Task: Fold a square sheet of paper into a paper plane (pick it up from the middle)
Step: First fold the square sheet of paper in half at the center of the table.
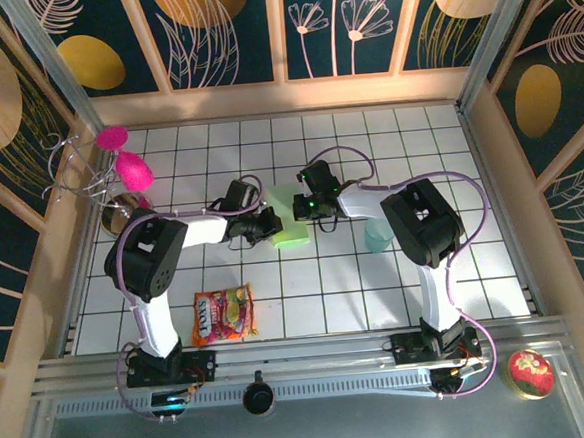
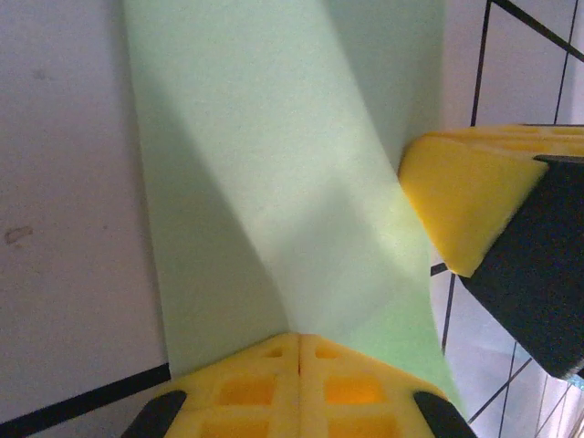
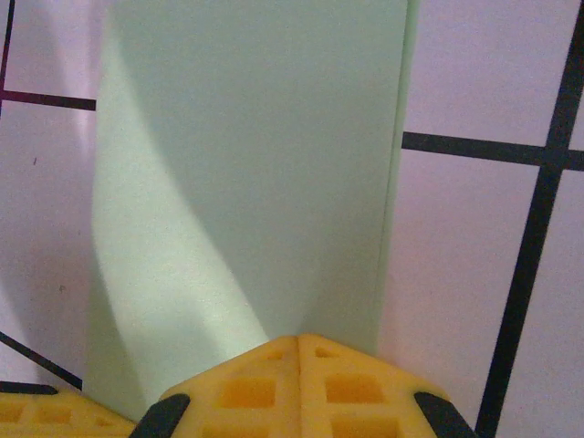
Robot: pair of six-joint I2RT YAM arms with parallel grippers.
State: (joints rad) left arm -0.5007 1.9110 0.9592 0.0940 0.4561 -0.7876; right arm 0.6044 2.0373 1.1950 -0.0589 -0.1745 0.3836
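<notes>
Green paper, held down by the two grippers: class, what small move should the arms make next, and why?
Probably keep the right gripper still and slide the left one along the green paper to press the fold. The left gripper and the right gripper are each shut and pressing down on the paper, close side by side. The sheet looks bowed rather than flat, so letting go now might let it shift.

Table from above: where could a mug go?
Free: near tiles between the candy bag and the right arm's base; right-side tiles beyond the teal cup. Crowded: centre, where the left end effector and right end effector press on the green paper; far-left corner.
</notes>
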